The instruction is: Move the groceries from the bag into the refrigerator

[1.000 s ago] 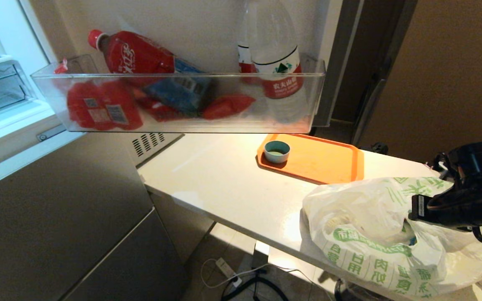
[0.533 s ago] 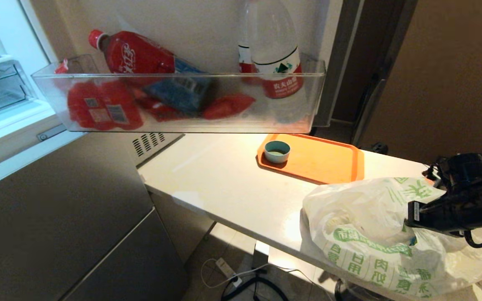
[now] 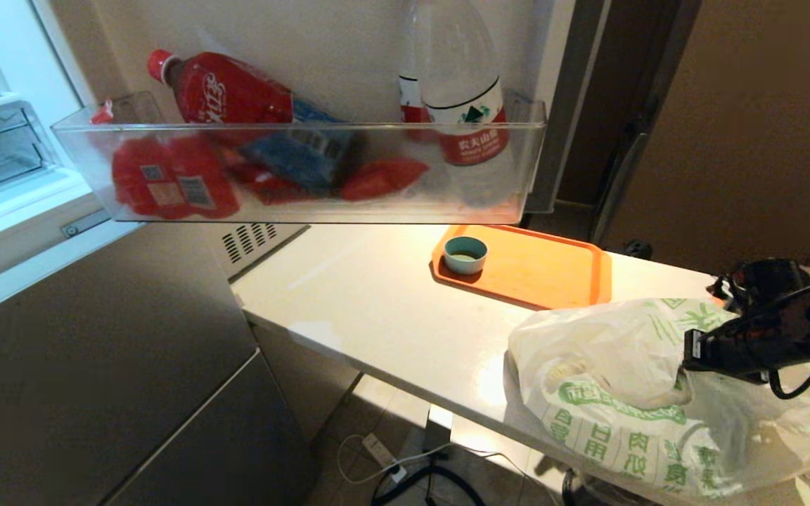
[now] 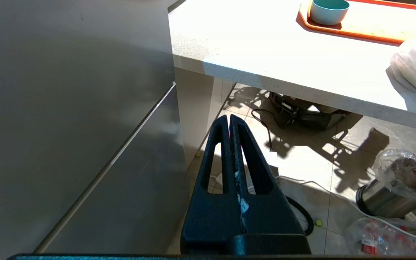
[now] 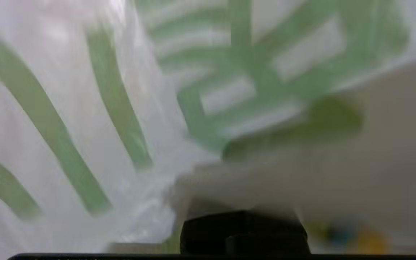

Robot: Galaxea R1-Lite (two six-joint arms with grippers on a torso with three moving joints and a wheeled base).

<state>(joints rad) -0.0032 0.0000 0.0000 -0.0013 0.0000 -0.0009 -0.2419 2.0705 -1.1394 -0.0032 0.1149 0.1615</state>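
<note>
The white plastic bag (image 3: 630, 407) with green characters lies on the counter's near right corner. My right gripper (image 3: 692, 357) pokes into its mouth from the right. Its fingers are buried under the plastic, which fills the right wrist view as the bag (image 5: 85, 108). The groceries stay mostly hidden inside; one pale lump (image 3: 568, 369) shows through the film. The refrigerator (image 3: 95, 365) stands at the left with its upper door swung open. My left gripper (image 4: 229, 121) hangs shut and empty low beside the refrigerator (image 4: 67, 108).
The open door's clear bin (image 3: 299, 176) overhangs the counter and holds red bottles, packs and a water bottle (image 3: 472, 133). An orange tray (image 3: 553, 274) with a teal cup (image 3: 465, 254) sits behind the bag. Cables and a power strip (image 3: 384, 450) lie on the floor.
My right arm has sunk and pushed leftwards, deeper into the bag's mouth, pressing the plastic down. The left arm and everything else have kept still.
</note>
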